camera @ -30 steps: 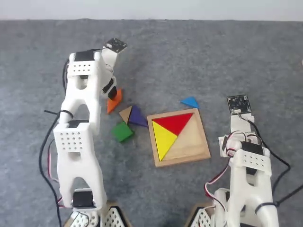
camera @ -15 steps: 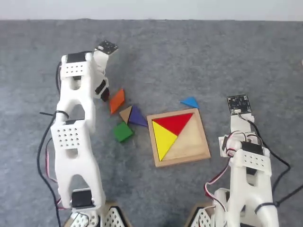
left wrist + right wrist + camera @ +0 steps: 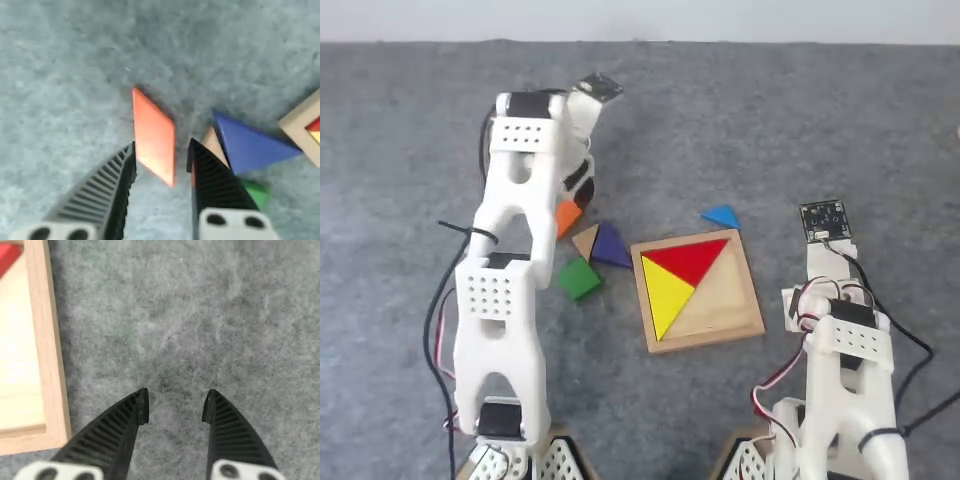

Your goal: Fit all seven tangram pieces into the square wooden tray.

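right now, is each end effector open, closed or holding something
Left end effector: open, astride the orange piece, not gripping it.
Right end effector: open, empty, beside the tray.

A grey felt mat (image 3: 790,110) lay flat under everything, its nap mottled and slightly fuzzy. Along its far edge ran a pale strip of wall (image 3: 640,18).
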`<act>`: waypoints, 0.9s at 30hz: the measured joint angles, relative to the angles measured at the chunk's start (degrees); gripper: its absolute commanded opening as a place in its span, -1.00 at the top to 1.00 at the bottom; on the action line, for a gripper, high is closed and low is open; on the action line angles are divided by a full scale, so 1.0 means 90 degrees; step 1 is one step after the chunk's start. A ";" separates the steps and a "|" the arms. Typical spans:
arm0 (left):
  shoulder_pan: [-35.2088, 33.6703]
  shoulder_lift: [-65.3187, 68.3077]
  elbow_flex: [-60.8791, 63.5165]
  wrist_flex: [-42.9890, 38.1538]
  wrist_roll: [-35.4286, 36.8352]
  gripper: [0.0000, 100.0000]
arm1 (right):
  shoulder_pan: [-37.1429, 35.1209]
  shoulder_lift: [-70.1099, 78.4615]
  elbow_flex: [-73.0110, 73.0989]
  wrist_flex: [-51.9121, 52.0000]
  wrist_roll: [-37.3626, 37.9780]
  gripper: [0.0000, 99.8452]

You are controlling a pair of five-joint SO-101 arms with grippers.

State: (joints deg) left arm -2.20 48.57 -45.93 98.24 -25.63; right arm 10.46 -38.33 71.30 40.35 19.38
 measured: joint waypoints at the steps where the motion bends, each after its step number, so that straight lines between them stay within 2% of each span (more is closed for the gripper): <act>1: 0.0000 0.0107 0.0000 0.0000 0.0000 0.67 | 0.0000 0.0000 0.0000 0.0000 0.0000 0.63; 14: -0.0010 0.0879 -0.0098 -0.0010 0.0049 0.67 | 0.0000 0.0000 0.0000 0.0000 0.0000 0.63; 27: -0.0527 0.0977 -0.0176 -0.0010 -0.0147 0.63 | 0.0000 0.0000 0.0000 0.0000 0.0000 0.63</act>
State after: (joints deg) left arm -6.95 57.36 -47.52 98.15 -26.95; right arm 10.46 -38.33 71.30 40.35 19.38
